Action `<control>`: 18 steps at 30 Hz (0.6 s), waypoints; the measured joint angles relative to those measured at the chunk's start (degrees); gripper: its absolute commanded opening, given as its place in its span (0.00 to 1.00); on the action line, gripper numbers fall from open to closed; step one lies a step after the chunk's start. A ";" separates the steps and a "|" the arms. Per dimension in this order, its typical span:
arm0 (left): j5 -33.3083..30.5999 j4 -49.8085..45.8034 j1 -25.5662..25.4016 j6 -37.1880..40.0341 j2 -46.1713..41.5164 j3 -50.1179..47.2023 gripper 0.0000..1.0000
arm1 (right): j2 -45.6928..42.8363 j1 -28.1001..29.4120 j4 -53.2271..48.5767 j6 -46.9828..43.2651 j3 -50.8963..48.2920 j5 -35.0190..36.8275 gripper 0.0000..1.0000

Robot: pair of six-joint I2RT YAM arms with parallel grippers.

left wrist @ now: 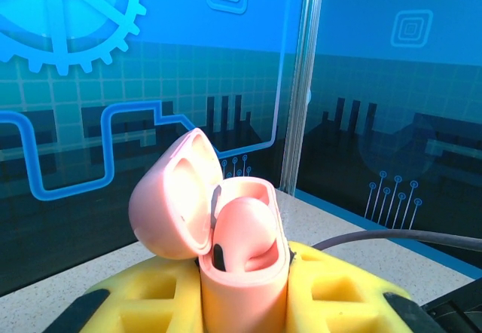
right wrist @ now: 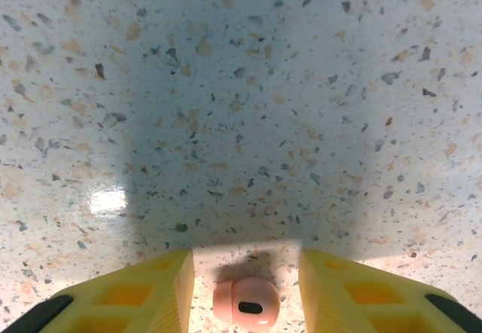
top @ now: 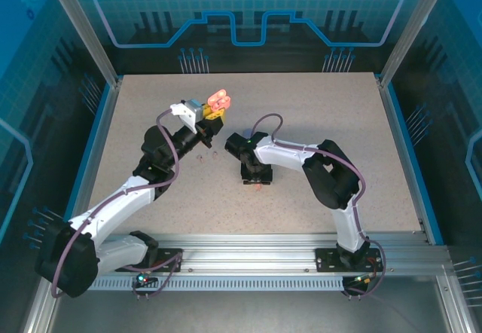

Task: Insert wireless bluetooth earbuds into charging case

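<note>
My left gripper (top: 212,111) is raised over the table's far middle and shut on a pale pink charging case (left wrist: 241,280), which is squeezed between its yellow fingers (left wrist: 135,299). The case lid (left wrist: 169,197) is hinged open to the left, and one pink earbud (left wrist: 245,231) sits inside. The held case (top: 219,100) also shows from above. My right gripper (right wrist: 245,267) points straight down at the table and is open. A second pink earbud (right wrist: 246,303) lies on the table between its yellow fingers (right wrist: 147,295), with a gap on each side. From above, that gripper (top: 257,182) stands at the table's centre.
Tiny buds (top: 202,154) lie on the speckled table (top: 339,122) beside the left arm, their colours too small to tell. Blue glass walls with metal posts (top: 90,39) enclose the workspace. A grey cable (left wrist: 392,236) crosses the left wrist view.
</note>
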 measured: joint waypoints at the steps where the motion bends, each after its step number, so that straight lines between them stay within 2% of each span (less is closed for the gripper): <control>1: 0.00 0.07 0.00 -0.02 0.00 0.00 0.00 | 0.00 0.00 0.02 0.02 -0.07 0.00 0.41; 18: 0.00 0.26 0.00 -1.40 0.00 0.00 0.00 | -1.42 0.02 2.43 0.46 -2.38 -0.22 0.36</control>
